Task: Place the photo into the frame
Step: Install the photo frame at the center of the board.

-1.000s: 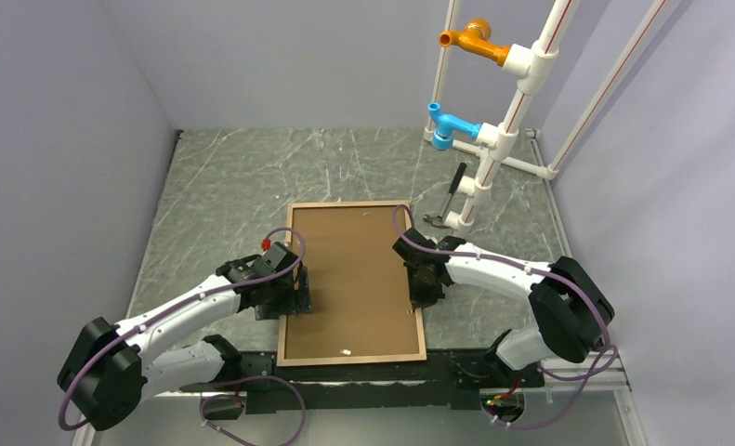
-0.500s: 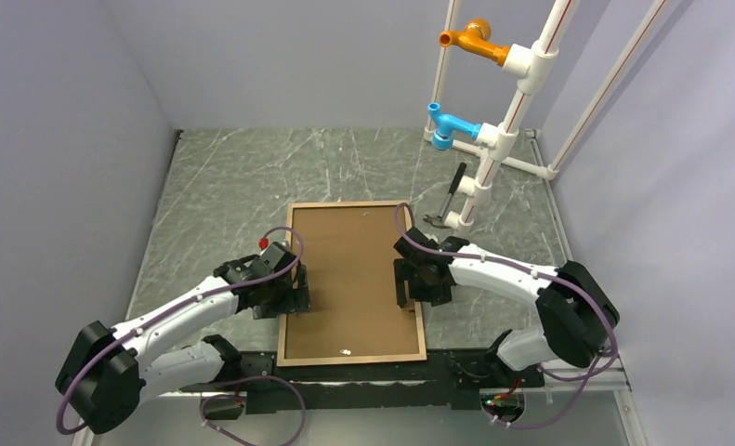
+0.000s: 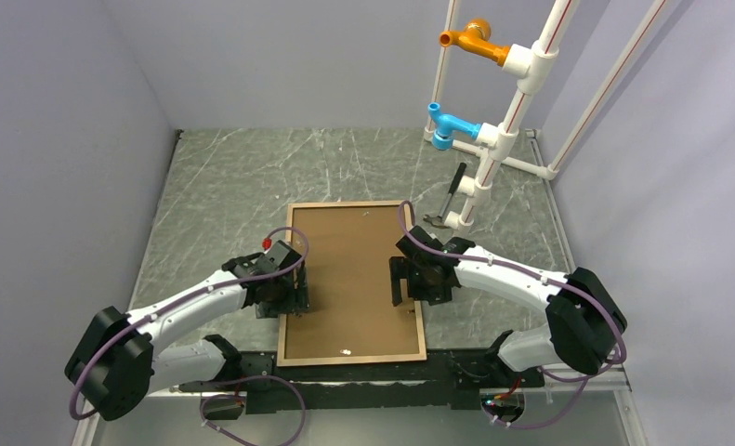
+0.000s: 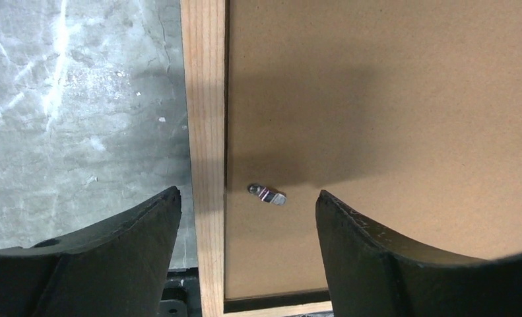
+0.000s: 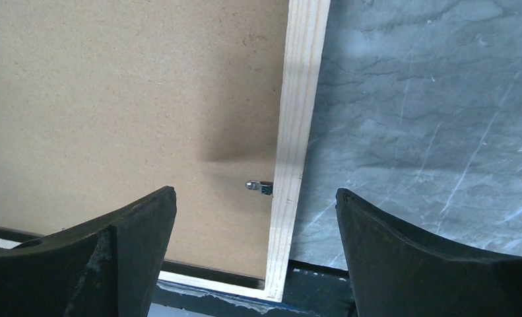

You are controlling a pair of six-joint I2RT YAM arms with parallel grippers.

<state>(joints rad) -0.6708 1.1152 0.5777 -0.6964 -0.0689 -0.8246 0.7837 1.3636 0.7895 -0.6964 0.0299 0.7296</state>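
Below the left claw (image 4: 248, 193) and right claw (image 5: 256, 191), the frame (image 4: 205, 99), ungripped.

**Both arms reach to the frame, both grippers open**

The left arm (image 3: 187, 305) extends from its base up and inward to the left long rail of the frame (image 3: 352, 203), wrist pitched down. The left gripper (image 4: 245, 198) hangs over that rail near its lower half with its jaws wide apart, one finger on each side of the rail, gripping nothing. The right arm (image 3: 512, 274) mirrors it at the right long rail. The right gripper (image 5: 255, 195) straddles that rail, jaws spread wide and empty.
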